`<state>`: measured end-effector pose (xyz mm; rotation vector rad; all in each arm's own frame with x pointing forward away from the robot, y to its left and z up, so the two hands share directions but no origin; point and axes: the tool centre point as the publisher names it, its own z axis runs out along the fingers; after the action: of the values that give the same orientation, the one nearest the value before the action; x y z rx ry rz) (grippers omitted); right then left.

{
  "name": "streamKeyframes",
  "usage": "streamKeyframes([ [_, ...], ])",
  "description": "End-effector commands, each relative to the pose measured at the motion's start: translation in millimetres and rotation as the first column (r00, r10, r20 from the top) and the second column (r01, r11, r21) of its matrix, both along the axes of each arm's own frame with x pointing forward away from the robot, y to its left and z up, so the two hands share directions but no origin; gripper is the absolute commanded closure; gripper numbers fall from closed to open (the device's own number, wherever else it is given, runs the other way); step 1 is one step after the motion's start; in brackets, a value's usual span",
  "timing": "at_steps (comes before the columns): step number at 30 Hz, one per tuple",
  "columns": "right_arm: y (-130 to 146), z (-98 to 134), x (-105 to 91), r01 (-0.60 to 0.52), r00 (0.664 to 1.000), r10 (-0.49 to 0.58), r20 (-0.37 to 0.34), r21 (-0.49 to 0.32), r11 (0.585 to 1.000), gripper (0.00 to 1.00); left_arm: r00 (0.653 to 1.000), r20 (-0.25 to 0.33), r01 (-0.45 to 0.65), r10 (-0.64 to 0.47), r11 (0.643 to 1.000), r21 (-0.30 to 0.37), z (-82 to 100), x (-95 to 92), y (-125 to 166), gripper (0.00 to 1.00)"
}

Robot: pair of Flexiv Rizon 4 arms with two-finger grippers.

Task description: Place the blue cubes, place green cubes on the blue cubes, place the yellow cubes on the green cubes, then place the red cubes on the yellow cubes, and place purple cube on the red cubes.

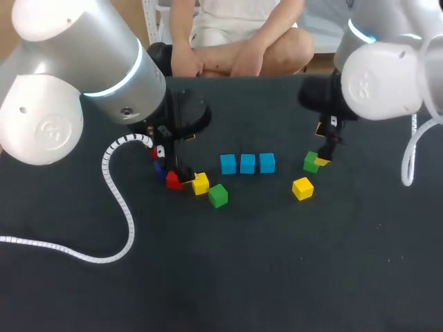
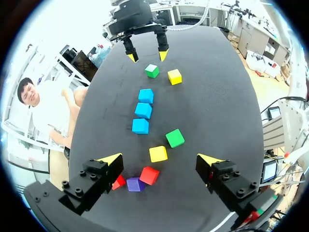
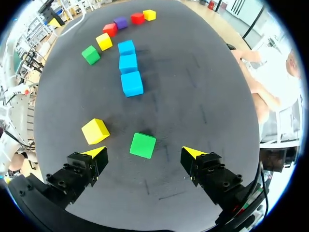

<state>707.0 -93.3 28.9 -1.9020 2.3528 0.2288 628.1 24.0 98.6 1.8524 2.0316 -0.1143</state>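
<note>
Left gripper (image 2: 160, 159) first, right up close: its yellow-tipped fingers stand wide apart, gripping nothing. Between them, on the dark table top (image 2: 212, 111), lie a small red cube (image 2: 149, 175) and a small purple cube (image 2: 135, 184), side by side, and a second red cube (image 2: 118, 181) peeks out from behind one finger. Just ahead sit the left-hand yellow cube (image 2: 158, 153) and the left-hand green cube (image 2: 175, 137), near each other but apart. Mid-table, the row of three bright blue cubes (image 1: 248, 164) runs in a neat line, close together. Over on the other side the right gripper (image 3: 143, 152) is spread open too. The right-hand green cube (image 3: 143, 145) sits between its fingers, touched by neither, and the right-hand yellow cube (image 3: 95, 131) lies just beside one finger.
</note>
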Motion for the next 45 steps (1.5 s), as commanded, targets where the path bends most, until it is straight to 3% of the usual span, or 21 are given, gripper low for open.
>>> streamKeyframes([
  [1, 4, -5, 8.0, 0.003, 1.0, -0.004, -0.018, -0.02, 1.0, 0.0, 1.0, -0.003, 0.002, -0.002, 1.0, 0.002, 0.1, 1.6, -1, 0.0],
  [16, 10, -23, 31.0, 0.023, 0.997, -0.025, -0.07, -0.033, 0.999, 0.0, 1.0, -0.003, 0.002, -0.002, 1.0, 0.002, 0.1, 1.6, -1, 0.0],
  [34, 3, -39, 15.5, 0.054, 0.989, -0.063, -0.13, -0.075, 0.996, 0.0, 1.0, -0.003, 0.002, -0.002, 1.0, 0.002, 0.1, 1.6, -1, 0.0],
  [45, 10, -42, 17.6, 0.029, 0.991, -0.039, -0.131, -0.079, 0.996, 0.0, 1.0, -0.003, 0.002, -0.002, 1.0, 0.002, 0.1, 1.6, -1, 0.0],
])
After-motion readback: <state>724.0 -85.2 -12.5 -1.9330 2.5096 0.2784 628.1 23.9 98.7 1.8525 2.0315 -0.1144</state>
